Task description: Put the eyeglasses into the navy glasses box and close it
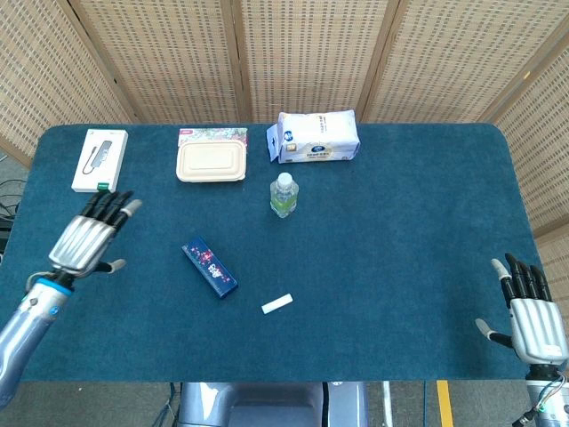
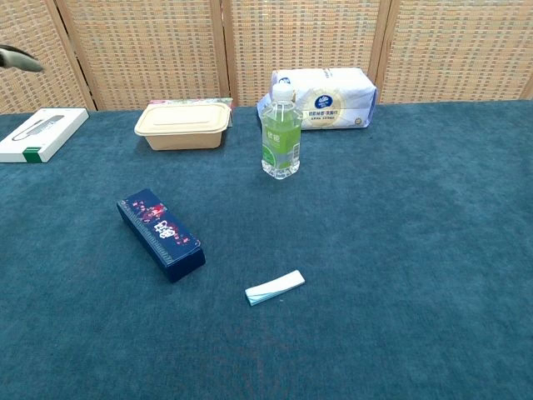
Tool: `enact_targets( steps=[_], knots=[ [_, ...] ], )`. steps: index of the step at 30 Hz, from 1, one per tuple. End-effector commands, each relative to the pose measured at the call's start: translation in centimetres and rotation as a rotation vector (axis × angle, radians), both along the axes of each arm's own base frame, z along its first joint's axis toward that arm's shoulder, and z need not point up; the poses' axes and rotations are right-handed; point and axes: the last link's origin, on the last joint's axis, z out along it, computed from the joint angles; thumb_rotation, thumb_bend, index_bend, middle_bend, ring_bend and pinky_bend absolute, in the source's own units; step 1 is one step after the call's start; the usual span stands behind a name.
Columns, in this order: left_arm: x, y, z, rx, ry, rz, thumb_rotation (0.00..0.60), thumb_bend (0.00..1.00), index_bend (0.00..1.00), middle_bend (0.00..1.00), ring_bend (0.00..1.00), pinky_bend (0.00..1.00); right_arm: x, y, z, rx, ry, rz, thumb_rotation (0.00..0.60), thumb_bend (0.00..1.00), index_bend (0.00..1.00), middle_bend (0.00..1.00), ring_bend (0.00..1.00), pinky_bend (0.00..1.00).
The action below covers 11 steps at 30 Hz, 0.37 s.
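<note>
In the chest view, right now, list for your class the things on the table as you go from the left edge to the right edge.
White box → navy glasses box → beige lidded container → small white folded item → green-labelled bottle → white tissue pack.
</note>
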Motion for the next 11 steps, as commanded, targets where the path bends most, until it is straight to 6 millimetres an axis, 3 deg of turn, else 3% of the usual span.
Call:
enact_targets(
  steps=[1, 6, 11],
  knots=[
    [-2.7, -3.0, 2.7, 0.124, -0.01, 0.164, 0.6, 0.0, 0.0, 0.0, 0.0, 0.0, 0.0, 0.0, 0.0, 0.0, 0.0, 0.0, 0.6, 0.21, 0.02, 0.0, 0.0, 0.0],
    [-4.9, -7.1, 4.2, 0.262, -0.056, 0.316, 0.6, 0.0, 0.0, 0.0, 0.0, 0.0, 0.0, 0.1, 0.0, 0.0, 0.0, 0.001, 0.6, 0.21, 0.02, 0.0, 0.0, 0.0],
    [-5.3, -9.5, 4.4, 0.335, -0.182, 0.305, 0.6, 0.0, 0.0, 0.0, 0.0, 0.0, 0.0, 0.2, 0.1, 0.002, -0.007, 0.0, 0.6, 0.21, 0.03, 0.0, 0.0, 0.0]
  ],
)
